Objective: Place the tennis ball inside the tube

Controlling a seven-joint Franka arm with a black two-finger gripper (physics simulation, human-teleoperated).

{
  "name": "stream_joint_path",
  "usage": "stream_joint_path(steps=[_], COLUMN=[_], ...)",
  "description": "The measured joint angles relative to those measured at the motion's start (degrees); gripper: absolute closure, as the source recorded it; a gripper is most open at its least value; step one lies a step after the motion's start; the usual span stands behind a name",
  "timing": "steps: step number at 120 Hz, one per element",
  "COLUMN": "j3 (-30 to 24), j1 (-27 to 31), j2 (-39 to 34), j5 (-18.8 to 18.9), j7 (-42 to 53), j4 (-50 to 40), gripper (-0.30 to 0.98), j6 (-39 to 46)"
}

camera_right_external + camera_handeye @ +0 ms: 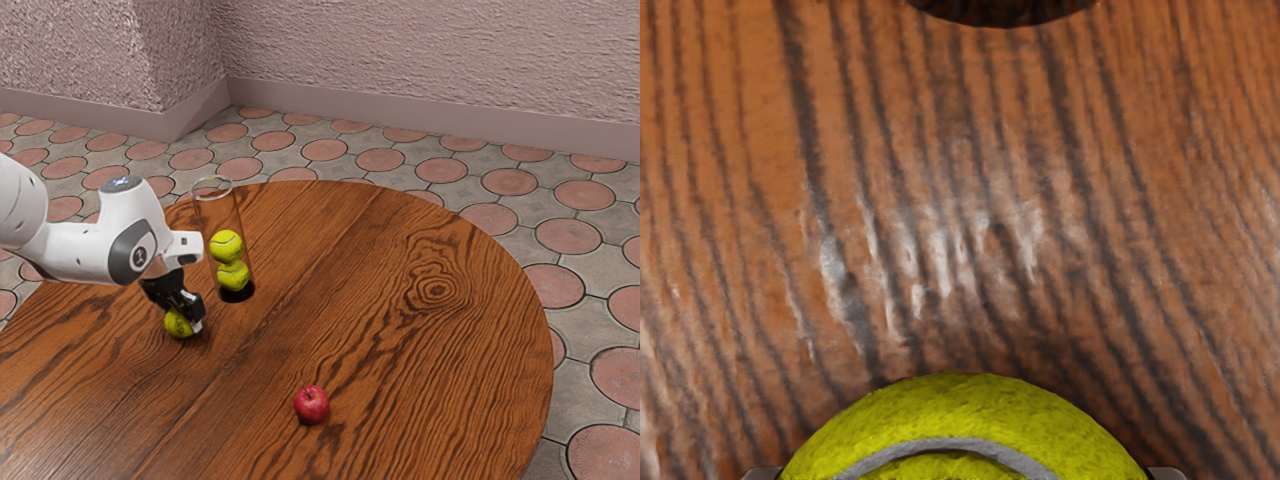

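The tennis ball (176, 325) is seemingly clamped between both fingers of the gripper (184, 318), low over the round, dark-grained wooden table (400, 330). Nearby, two stacked balls (229, 259) are held in the upright clear tube (214, 210); a red apple (312, 404) is set well apart. The floor (510, 181) is paved with reddish discs below rough pinkish walls (430, 60).

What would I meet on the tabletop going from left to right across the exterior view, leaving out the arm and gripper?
The loose tennis ball → the clear tube with two tennis balls inside → the red apple.
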Motion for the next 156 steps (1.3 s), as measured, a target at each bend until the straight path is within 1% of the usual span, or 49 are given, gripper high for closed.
stream_joint_path(steps=[16,23,30,44,53,62,74,91,108,121,156], j3=[-2.5,-6.5,-8.4,-9.3,-9.6,-10.4,-11.9,-12.4,-14.2,-14.6,-14.5], j1=[2.2,6.1,8.5,9.7,10.0,10.0,9.0,8.8,8.4,8.0,7.3], j2=[-1.9,-4.4,-7.8,-16.1,-20.6,-23.0,-24.4,-24.8,-23.3,-19.9,-10.1], j5=[0.2,0.3,0.3,-0.4,-1.0,-1.5,-2.2,-2.7,-3.6,-3.8,-3.0], j7=[-0.1,-0.1,-0.3,-0.6,-0.8,-0.9,-0.9,-0.9,-0.9,-0.8,-0.7], j4=[-0.4,-0.9,-1.7,-2.2,-0.8,3.1,8.8,13.5,16.9,20.5,30.9], gripper=[0.32,0.34,0.36,0.37,0.38,0.37,0.37,0.4,0.39,0.38,0.37], j6=[-0.4,-1.8,-3.9,-10.7,-15.8,-21.4,-27.7,-33.6,-36.1,-36.7,-37.4])
